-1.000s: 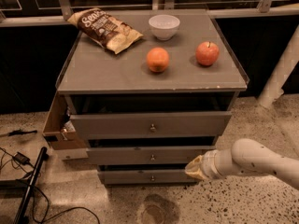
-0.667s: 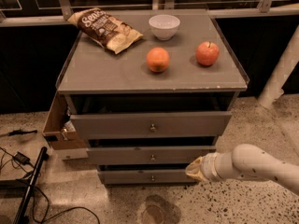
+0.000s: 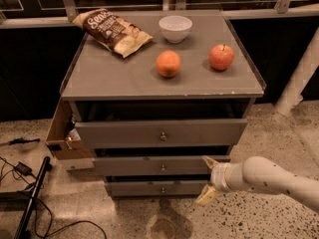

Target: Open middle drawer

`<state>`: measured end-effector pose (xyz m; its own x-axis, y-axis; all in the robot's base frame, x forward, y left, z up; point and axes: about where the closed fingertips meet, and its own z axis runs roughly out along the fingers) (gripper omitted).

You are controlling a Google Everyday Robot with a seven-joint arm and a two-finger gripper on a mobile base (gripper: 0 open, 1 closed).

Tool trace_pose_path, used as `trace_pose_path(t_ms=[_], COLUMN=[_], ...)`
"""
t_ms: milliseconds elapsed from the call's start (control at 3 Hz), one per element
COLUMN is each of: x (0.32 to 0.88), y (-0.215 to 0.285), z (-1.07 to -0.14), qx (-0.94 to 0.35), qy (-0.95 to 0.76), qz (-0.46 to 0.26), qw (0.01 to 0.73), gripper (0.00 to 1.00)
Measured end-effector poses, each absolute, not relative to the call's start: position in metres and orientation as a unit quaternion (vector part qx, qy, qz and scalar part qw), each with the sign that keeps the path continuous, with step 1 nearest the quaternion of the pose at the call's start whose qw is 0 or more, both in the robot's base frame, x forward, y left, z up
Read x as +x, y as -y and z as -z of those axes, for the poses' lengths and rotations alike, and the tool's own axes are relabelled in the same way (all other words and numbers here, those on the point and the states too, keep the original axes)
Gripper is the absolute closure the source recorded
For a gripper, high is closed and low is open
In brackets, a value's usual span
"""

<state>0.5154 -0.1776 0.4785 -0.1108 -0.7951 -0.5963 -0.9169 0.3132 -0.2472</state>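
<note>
hovering at lower right of the frame, the gripper [image 3: 202, 180] is spread, grasping nothing; the middle drawer [image 3: 149, 166] looks unopened, all pulling left.

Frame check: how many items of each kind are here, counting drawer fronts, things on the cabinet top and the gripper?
Grey drawer fronts: 3 (top drawer, middle drawer, bottom drawer)
Fruit: 2 (orange, apple)
Brown chip bag: 1
White bowl: 1
Robot gripper: 1, open, by the middle drawer's right end
Total: 8
</note>
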Motion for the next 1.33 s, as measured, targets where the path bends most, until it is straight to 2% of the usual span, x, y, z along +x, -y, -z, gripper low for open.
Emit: trace_pose_path(t_ms=[1333], x=[0.555], y=[0.166], z=[-0.449], qx=[-0.594], qy=[-0.723], qz=[-0.09], qw=[0.34], gripper=[0.0])
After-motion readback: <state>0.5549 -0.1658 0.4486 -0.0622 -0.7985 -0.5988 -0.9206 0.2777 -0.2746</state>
